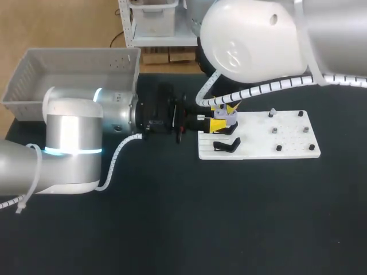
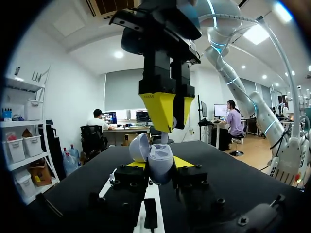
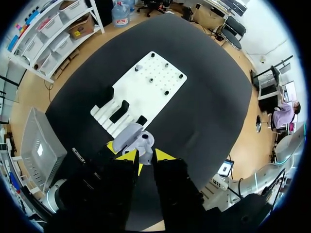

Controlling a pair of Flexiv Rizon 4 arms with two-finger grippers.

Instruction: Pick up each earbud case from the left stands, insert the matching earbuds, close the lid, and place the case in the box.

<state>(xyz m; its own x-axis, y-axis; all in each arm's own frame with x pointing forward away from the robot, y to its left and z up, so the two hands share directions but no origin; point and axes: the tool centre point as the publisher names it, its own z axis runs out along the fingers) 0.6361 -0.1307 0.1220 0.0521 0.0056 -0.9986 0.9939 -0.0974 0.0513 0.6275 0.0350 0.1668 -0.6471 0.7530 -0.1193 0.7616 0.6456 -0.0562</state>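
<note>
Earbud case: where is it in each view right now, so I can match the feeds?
Head view: case at the left edge of the white board.
Left wrist view: case, lid open, held in the left gripper.
Right wrist view: case just ahead of the right gripper.
Shared landmark: the white board.

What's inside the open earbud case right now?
The earbud case, lid up, shows a pale moulded inner face. The right gripper hangs directly above, partly covering it; whether earbuds are seated cannot be told.
</note>
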